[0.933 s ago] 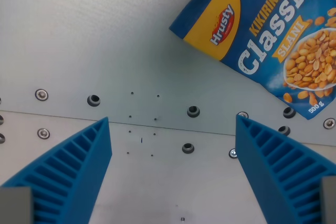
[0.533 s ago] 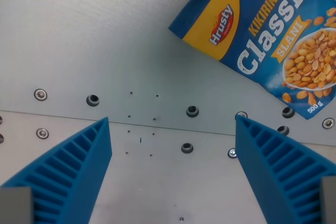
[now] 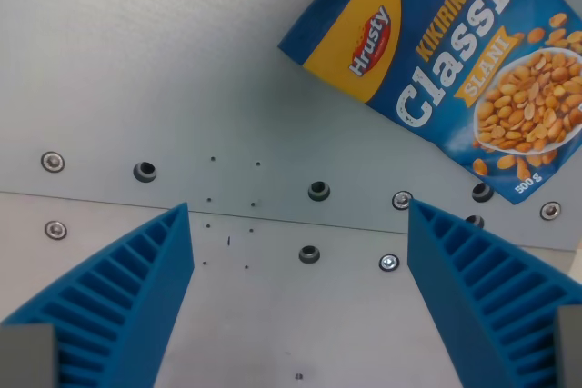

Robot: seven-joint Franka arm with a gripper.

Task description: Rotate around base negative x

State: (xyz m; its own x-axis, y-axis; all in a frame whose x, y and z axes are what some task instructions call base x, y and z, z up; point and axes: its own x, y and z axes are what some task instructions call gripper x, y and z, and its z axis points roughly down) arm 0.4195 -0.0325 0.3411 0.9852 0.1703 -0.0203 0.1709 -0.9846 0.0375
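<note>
Gripper [image 3: 298,293] spread wide, empty, above table [image 3: 136,70]. Tilt slowly; stay well clear of peanut bag [image 3: 446,70].

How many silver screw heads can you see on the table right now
5. Two at the wrist view's left: screw, screw. Three toward the right: screw, screw, screw. The peanut bag or blue fingers may hide others.

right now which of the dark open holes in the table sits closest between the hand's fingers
The dark hole just below the plate seam, right of centre. The holes at and all lie above the seam, farther from the hand.
</note>
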